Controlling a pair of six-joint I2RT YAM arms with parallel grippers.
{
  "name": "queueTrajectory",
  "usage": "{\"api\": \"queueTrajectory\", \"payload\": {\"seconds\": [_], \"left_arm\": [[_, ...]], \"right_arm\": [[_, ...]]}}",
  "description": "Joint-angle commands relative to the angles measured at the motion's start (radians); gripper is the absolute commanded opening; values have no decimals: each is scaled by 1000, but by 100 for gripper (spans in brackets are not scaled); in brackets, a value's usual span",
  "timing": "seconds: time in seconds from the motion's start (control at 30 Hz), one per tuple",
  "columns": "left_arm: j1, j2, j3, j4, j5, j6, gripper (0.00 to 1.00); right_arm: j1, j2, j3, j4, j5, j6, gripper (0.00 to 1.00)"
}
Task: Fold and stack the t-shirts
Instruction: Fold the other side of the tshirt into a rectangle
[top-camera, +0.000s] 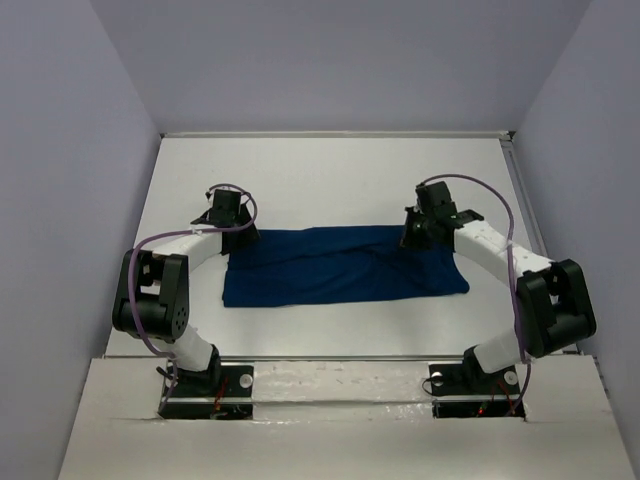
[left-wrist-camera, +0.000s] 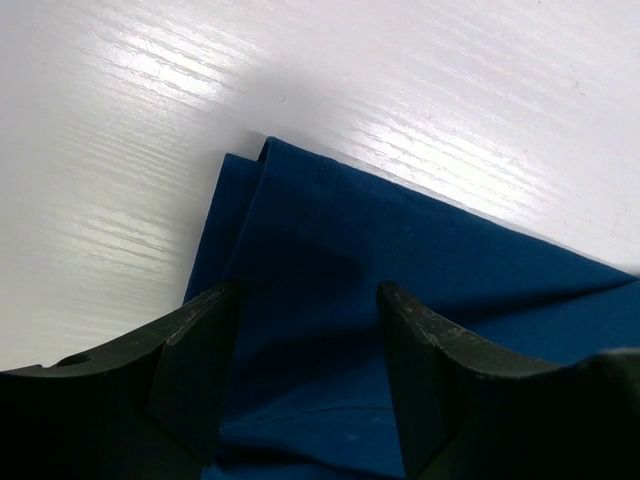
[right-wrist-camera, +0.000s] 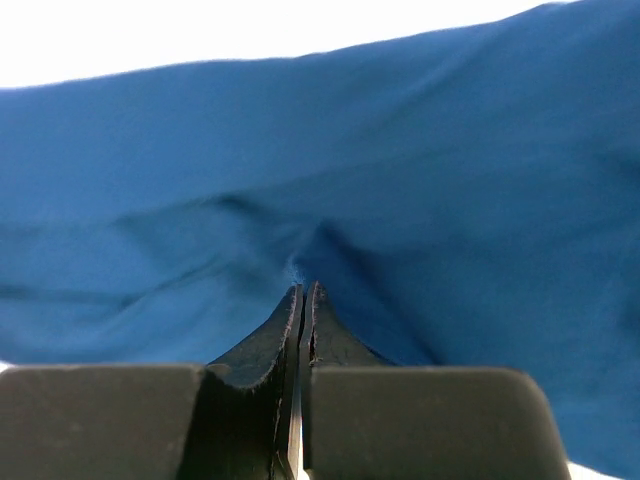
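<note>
The dark navy t-shirt (top-camera: 340, 265) lies folded into a long flat band across the middle of the table; its print is hidden. My left gripper (top-camera: 233, 234) hovers over the band's far left corner. In the left wrist view it (left-wrist-camera: 305, 295) is open, with the cloth (left-wrist-camera: 400, 240) below and between its fingers. My right gripper (top-camera: 413, 238) is at the band's far edge toward the right end. In the right wrist view it (right-wrist-camera: 303, 290) is shut, its tips pinching a puckered ridge of the blue cloth (right-wrist-camera: 420, 150).
The white table (top-camera: 330, 170) is walled by lavender panels on three sides. A metal rail (top-camera: 520, 190) runs along the right edge. Both arm bases (top-camera: 340, 385) sit on the near ledge.
</note>
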Motion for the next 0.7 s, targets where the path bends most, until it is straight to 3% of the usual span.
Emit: {"api": "queueTrajectory", "payload": {"seconds": [0.0, 0.23, 0.33, 0.4, 0.43, 0.53, 0.6, 0.67], "left_arm": [[0, -8, 31, 30, 1, 0, 57], [0, -22, 28, 25, 6, 3, 57], [0, -31, 25, 24, 6, 6, 57], [0, -34, 28, 21, 10, 5, 57], [0, -39, 29, 21, 10, 3, 56], [0, -63, 32, 12, 20, 5, 57], [0, -100, 34, 7, 29, 5, 57], [0, -126, 34, -5, 38, 6, 56]], "right_arm": [[104, -36, -20, -38, 19, 63, 0], [223, -24, -34, -49, 22, 140, 5], [256, -24, -35, -61, 8, 165, 12], [268, -21, -37, -69, -4, 166, 36], [268, -27, -34, -84, 5, 162, 55], [268, -51, -15, -123, 51, 129, 69], [230, -71, 18, -150, 88, 94, 70], [176, -96, 43, -158, 86, 56, 54]]}}
